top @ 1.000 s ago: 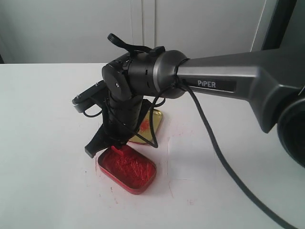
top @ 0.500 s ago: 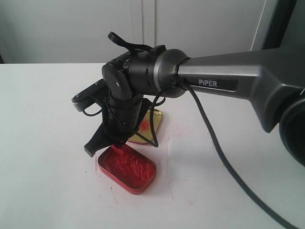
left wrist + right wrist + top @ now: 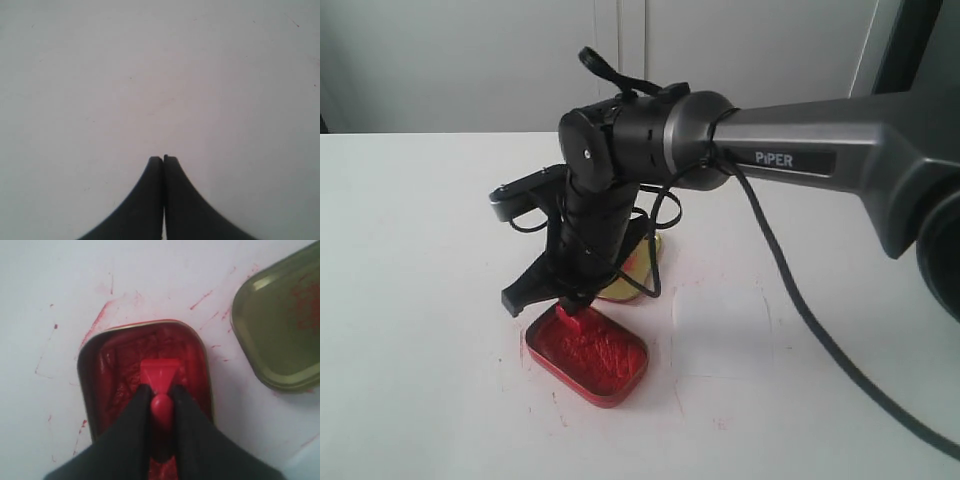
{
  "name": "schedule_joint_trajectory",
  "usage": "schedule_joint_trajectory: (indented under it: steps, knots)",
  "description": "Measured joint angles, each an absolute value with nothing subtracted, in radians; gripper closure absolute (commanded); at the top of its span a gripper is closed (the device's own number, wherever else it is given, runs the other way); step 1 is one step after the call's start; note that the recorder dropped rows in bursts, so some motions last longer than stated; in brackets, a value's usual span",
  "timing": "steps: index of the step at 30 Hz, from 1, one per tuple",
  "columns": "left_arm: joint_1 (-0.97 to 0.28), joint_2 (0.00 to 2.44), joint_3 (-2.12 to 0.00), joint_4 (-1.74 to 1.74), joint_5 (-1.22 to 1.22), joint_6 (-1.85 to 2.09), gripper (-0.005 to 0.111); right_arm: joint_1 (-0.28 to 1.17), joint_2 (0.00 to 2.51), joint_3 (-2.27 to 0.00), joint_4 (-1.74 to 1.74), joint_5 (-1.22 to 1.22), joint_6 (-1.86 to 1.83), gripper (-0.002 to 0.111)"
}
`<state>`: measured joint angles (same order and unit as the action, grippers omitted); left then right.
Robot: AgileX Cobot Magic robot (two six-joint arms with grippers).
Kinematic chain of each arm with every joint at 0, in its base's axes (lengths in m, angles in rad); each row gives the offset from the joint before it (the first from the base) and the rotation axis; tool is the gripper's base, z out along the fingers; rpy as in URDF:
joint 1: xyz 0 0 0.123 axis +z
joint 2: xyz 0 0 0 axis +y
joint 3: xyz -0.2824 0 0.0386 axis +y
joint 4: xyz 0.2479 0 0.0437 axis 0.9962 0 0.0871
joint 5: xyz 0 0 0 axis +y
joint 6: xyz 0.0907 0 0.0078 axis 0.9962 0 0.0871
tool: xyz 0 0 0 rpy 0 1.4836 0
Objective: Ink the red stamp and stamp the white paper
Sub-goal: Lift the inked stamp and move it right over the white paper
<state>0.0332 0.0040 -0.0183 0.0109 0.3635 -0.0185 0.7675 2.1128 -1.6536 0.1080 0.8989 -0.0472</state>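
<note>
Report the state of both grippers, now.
Left gripper: shut, nothing between its jaws.
Right gripper: shut on the red stamp, which it holds by the knob in the red ink tin.

Bright red stamp (image 3: 160,372) seen between black jaws of right gripper (image 3: 161,389); dark red paste in tin (image 3: 92,375) beneath; gold lid (image 3: 280,325) beside, red-smudged; white table (image 3: 60,285) red-streaked.
</note>
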Motion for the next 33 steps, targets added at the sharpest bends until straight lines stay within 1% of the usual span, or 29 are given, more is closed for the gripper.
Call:
schedule_joint_trajectory:
  steps: [14, 33]
  knots:
    - [0.033, 0.004, -0.018, 0.011, 0.363, -0.018, 0.107, 0.666, 2.068, -1.642, 0.135, 0.960, -0.063, 0.108]
    - [0.033, 0.004, -0.018, 0.011, 0.363, -0.018, 0.107, 0.518, 1.867, -1.337, 0.140, 0.869, -0.064, 0.108]
